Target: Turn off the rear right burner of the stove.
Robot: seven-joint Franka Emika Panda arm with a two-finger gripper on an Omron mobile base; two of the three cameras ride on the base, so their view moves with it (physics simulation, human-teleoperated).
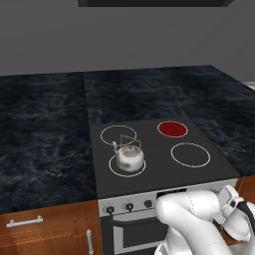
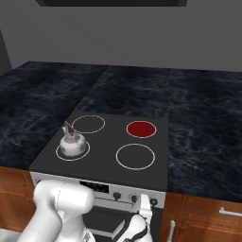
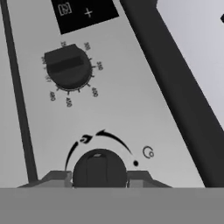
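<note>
The hand [image 3: 99, 178] is closed on a round, dark control knob [image 3: 99, 168] on the stove's silver front panel [image 3: 131, 113], its two small dark fingertips [image 3: 57, 176] pressed against the knob's left and right sides. The knob has a raised bar across its face, and a curved black arrow and a small ring mark are printed on the smooth metal just around it. Farther along the panel in the hand view sits a second dark knob [image 3: 68, 66], ringed with fine tick marks and numerals, and beyond it a black rectangular display [image 3: 83, 13] with white symbols. From the base views the white, rounded arm [image 1: 199, 219] reaches down in front of the stove [image 1: 149, 179], with the hand low at the right end of the panel. Above the panel lies the flat, matte black glass top with thin white ring outlines. A squat silver kettle [image 1: 129, 157] with a thin wire handle and a short spout stands on the front left zone. The rear right burner [image 1: 172, 129] is a small, solid red disc at the back right of the cooktop, behind a larger white-outlined circle [image 1: 190, 155]. Warm brown wooden cabinets [image 1: 45, 229] with slim metal handles flank the oven. A dark, marbled stone counter [image 1: 40, 134] surrounds the stove, backed by a plain grey wall [image 1: 124, 40].
</note>
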